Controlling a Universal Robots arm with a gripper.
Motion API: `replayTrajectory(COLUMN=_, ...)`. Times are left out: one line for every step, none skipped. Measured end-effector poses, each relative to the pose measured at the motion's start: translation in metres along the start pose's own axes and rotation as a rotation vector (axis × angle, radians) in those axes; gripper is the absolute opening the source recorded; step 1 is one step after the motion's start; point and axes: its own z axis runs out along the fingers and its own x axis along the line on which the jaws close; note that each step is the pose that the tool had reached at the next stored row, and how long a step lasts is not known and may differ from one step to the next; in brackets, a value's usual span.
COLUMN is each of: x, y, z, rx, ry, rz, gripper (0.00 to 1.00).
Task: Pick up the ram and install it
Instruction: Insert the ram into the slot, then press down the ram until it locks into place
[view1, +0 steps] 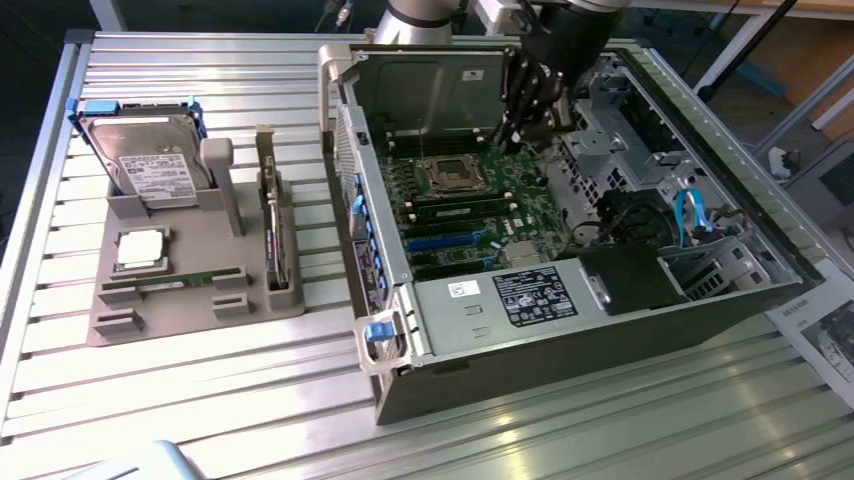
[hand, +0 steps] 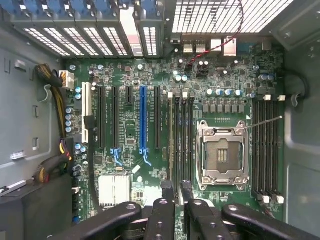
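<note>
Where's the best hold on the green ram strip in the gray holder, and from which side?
Take the ram at mid-length, pinching its two flat faces from above: it seems to sit on edge in the gray holder's slot, leaving just its long top edge free.

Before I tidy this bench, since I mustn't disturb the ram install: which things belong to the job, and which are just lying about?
Job: ram on the grey holder, end effector, memory slots, open computer case.
Lying about: hard drive, processor chip.
</note>
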Motion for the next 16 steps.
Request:
replayTrajectory(x=0.0000, y=0.0000, z=-0.0007, rx=0.0000, ry=0.0000, rz=0.000, gripper=0.19)
replayTrajectory(x=0.0000, y=0.0000, z=-0.0008, rx=0.0001, ry=-0.0002, rz=0.000, gripper=0.19)
replayTrajectory(x=0.0000, y=0.0000, z=-0.0007, rx=0.0001, ry=-0.0002, rz=0.000, gripper=0.19)
replayTrajectory(x=0.0000, y=0.0000, z=-0.0008, rx=0.0000, ry=0.0000, rz=0.000, gripper=0.19)
replayTrajectory(x=0.0000, y=0.0000, z=-0.0009, rx=0.0000, ry=0.0000, rz=0.000, gripper=0.19)
replayTrajectory(x=0.0000, y=0.0000, z=-0.0009, rx=0.0000, ry=0.0000, rz=0.000, gripper=0.19)
replayTrajectory(x=0.0000, y=0.0000, z=-0.0008, rx=0.0000, ry=0.0000, rz=0.000, gripper=0.19)
replayTrajectory(x=0.0000, y=0.0000, z=-0.0008, rx=0.0000, ry=-0.0001, rz=0.000, gripper=0.19)
replayTrajectory(x=0.0000, y=0.0000, z=-0.0008, rx=0.0000, ry=0.0000, rz=0.000, gripper=0.19)
replayTrajectory(x=0.0000, y=0.0000, z=-0.0008, rx=0.0001, ry=0.0000, rz=0.000, gripper=0.19)
replayTrajectory(x=0.0000, y=0.0000, z=-0.0008, rx=0.0000, ry=-0.0001, rz=0.000, gripper=0.19)
replayTrajectory(x=0.0000, y=0.0000, z=-0.0009, rx=0.0001, ry=0.0000, rz=0.000, gripper=0.19)
replayTrajectory(x=0.0000, y=0.0000, z=-0.0008, rx=0.0000, ry=-0.0001, rz=0.000, gripper=0.19)
replayTrajectory(x=0.0000, y=0.0000, z=-0.0008, rx=0.0000, ry=0.0000, rz=0.000, gripper=0.19)
replayTrajectory(x=0.0000, y=0.0000, z=-0.0008, rx=0.0000, ry=0.0000, rz=0.000, gripper=0.19)
replayTrajectory(x=0.0000, y=0.0000, z=-0.0008, rx=0.0000, ry=-0.0001, rz=0.000, gripper=0.18)
